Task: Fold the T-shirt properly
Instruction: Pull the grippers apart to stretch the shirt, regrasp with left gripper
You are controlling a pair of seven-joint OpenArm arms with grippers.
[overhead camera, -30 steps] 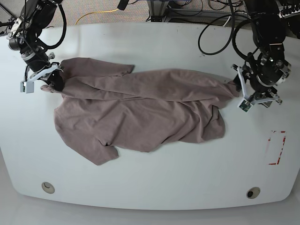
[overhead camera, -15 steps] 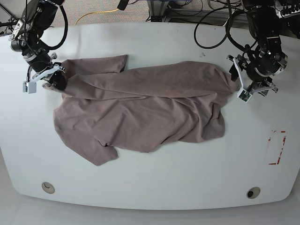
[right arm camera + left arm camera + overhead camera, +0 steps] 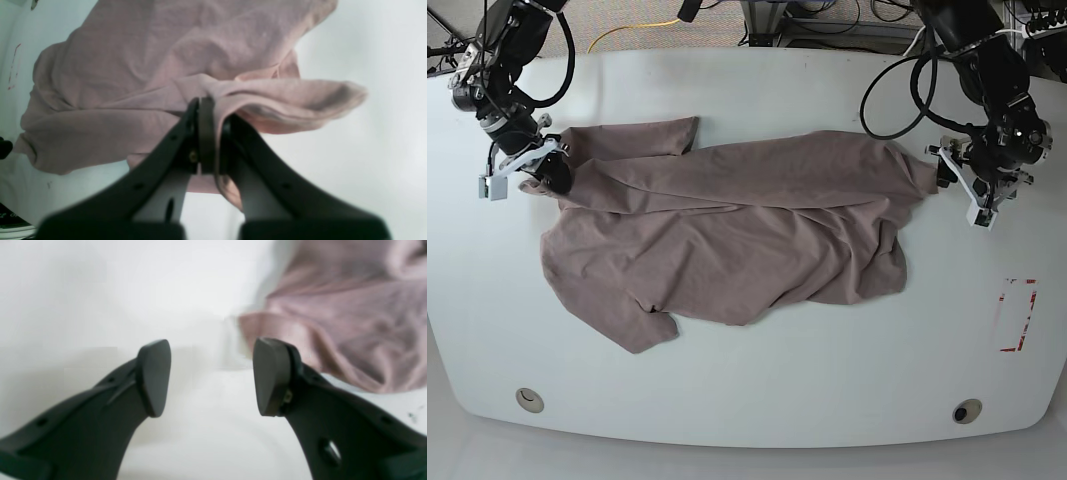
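The T-shirt (image 3: 727, 230) is dusty mauve and lies spread and wrinkled across the white table (image 3: 757, 90), with one sleeve at the front left. My right gripper (image 3: 554, 174) is at the shirt's far left corner. In the right wrist view the right gripper (image 3: 210, 111) is shut on a fold of the shirt (image 3: 150, 66). My left gripper (image 3: 944, 172) is at the shirt's right end. In the left wrist view the left gripper (image 3: 212, 378) is open and empty over bare table, and the shirt's edge (image 3: 350, 323) lies just beyond its right finger.
A red rectangular marking (image 3: 1018, 315) is on the table at the right. Two round fittings (image 3: 528, 400) (image 3: 967, 411) sit near the front edge. Cables, one of them yellow (image 3: 637, 30), lie behind the table's far edge.
Both arms pulled the shirt's upper edge toward the far side. The left gripper has since let go of the right end, opened and drawn back a little to the right.
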